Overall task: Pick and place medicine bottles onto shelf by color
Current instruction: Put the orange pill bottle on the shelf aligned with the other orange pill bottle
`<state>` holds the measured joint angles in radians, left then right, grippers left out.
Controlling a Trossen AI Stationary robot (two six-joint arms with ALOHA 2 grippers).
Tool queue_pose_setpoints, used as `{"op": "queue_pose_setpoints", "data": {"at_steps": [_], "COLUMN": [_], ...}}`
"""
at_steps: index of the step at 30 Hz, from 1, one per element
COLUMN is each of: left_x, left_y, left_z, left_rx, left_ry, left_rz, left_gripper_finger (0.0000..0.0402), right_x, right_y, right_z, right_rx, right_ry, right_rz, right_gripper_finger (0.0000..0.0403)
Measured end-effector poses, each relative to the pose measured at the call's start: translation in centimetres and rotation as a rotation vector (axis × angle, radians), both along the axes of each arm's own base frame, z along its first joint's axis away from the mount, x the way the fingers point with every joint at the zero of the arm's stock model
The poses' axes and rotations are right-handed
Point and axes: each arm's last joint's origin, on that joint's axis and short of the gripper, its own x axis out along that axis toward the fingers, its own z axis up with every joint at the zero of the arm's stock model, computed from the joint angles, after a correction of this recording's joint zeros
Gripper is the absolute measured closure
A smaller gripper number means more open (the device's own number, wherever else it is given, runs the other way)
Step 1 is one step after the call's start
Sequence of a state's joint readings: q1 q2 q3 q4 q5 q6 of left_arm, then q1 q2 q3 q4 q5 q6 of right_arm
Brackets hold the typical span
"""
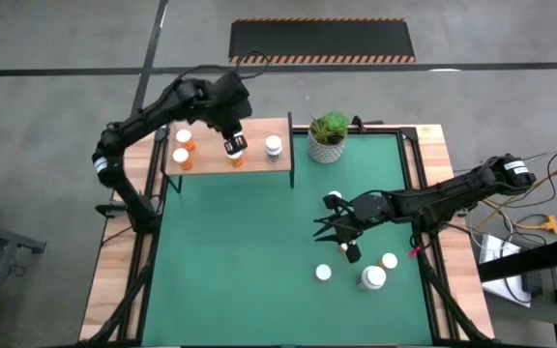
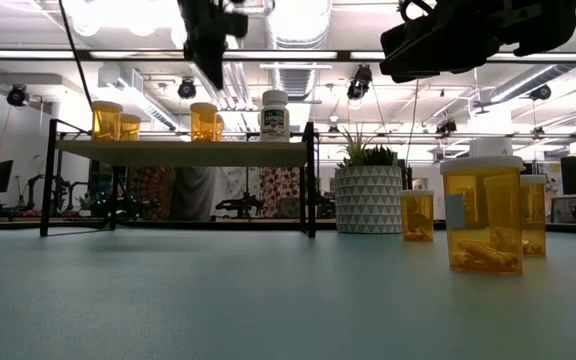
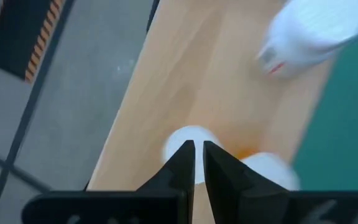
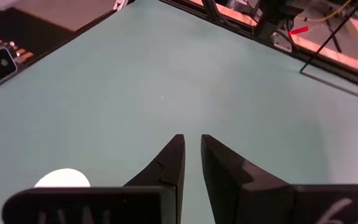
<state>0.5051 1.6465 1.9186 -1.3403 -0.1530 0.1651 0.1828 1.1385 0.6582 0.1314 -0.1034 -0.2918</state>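
Left wrist view showed the left gripper with its fingers pinched nearly together and nothing between them, poised over the shelf just above two white caps of orange bottles, with a white bottle standing further along the board. From above, that gripper hung over the shelf's middle, two more orange bottles at the board's left end and the white one toward its right — so a placement looked just finished. The right gripper hovered low over the green mat, fingers likewise almost together and empty, near several remaining bottles on the mat's right side; a potted plant stood beside the shelf. Judged from this, the step in hand was fetching the next bottle: the right gripper would need to spread its fingers, drop around one of them, and close — the widest one probably needing the fullest spread.
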Motion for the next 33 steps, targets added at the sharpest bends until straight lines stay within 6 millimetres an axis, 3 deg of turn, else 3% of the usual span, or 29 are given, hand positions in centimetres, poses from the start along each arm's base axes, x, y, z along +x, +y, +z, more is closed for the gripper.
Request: {"op": "queue_pose_setpoints", "data": {"at_steps": [9, 13, 17, 25, 30, 33], "left_x": [0.9, 0.7, 0.0, -1.0, -1.2, -1.7], "left_y": [-11.1, -15.7, -18.9, -21.7, -21.9, -21.7], "left_z": [2.4, 1.3, -0.6, -5.6, -10.0, -11.1], "left_rx": [0.099, 0.122, 0.13, 0.17, 0.219, 0.227], "left_ry": [-0.4, -0.568, -0.68, -0.874, -0.976, -1.039], "left_rz": [-0.322, -0.464, -0.563, -0.69, -0.703, -0.691], "left_gripper_finger": [0.0386, 0.0386, 0.0386, 0.0386, 0.0386, 0.0386], "right_x": [0.0, 0.0, 0.0, 0.4, 0.7, 0.7], "right_y": [0.0, 0.0, 0.0, -0.2, -0.2, -0.9], "right_z": [0.0, 0.1, 0.1, 1.3, 2.9, 3.9], "right_rx": [0.105, 0.153, 0.196, 0.215, 0.228, 0.262], "right_ry": [0.031, 0.039, 0.054, 0.085, 0.136, 0.197], "right_rz": [-0.055, -0.079, -0.102, -0.204, -0.25, -0.392], "right_gripper_finger": [0.036, 0.036, 0.036, 0.036, 0.036, 0.036]}}
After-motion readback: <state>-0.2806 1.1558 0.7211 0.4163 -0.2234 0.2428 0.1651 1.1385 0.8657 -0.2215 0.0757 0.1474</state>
